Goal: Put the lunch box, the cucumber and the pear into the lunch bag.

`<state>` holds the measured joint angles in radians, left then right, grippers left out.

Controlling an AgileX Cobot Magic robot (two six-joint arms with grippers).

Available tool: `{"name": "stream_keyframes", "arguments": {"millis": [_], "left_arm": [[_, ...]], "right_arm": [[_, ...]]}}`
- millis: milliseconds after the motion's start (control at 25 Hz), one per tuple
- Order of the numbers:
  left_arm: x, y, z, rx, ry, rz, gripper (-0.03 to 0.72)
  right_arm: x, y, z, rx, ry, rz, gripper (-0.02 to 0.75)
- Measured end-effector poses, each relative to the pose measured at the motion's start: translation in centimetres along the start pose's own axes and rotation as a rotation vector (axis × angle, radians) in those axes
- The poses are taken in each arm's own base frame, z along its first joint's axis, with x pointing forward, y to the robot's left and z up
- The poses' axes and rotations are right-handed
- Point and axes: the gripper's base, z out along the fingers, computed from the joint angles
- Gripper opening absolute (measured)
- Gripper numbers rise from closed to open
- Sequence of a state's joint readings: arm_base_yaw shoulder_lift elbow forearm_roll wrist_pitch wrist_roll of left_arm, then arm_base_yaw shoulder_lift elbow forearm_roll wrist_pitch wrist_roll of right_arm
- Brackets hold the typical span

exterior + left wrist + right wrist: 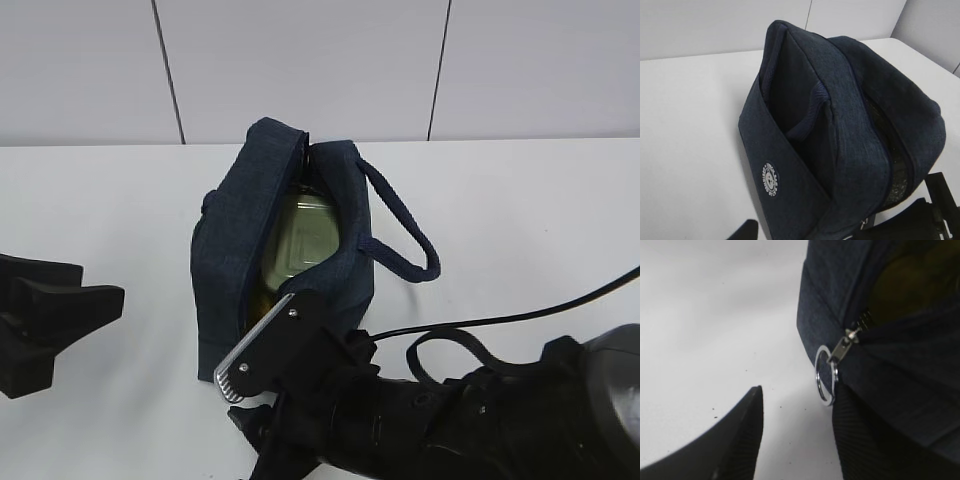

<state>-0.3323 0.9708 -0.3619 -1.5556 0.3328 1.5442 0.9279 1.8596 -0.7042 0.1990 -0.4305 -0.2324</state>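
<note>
With the lunch box (300, 240) inside the lunch bag (230, 260), we held our right claw (795, 435) spread beside the ring pull (824, 375), judging zipping came next.

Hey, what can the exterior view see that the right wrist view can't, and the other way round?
Only the exterior view shows the lunch box with its pale green lid lying inside the open lunch bag, the bag's looped handle, and the left gripper off to the left, apart from the bag. Only the right wrist view shows the metal ring pull on the zipper up close, with the right gripper open around it. Both show the navy bag on the white table.
</note>
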Motion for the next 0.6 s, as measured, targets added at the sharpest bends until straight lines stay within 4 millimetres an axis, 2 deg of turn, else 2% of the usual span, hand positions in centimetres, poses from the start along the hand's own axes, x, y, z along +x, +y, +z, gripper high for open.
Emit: {"name": "stream_keyframes", "arguments": {"millis": [280, 480, 600], "left_arm": [[0.0, -0.01, 0.0, 0.001, 0.0, 0.0, 0.342], [0.0, -0.01, 0.0, 0.001, 0.0, 0.0, 0.342], [0.0, -0.01, 0.0, 0.001, 0.0, 0.0, 0.342]], "right_arm": [[-0.05, -0.11, 0.0, 0.012, -0.006, 0.019, 0.345], [-0.17, -0.2, 0.0, 0.022, -0.019, 0.025, 0.233], [-0.18, -0.21, 0.0, 0.023, -0.02, 0.024, 0.211]]}}
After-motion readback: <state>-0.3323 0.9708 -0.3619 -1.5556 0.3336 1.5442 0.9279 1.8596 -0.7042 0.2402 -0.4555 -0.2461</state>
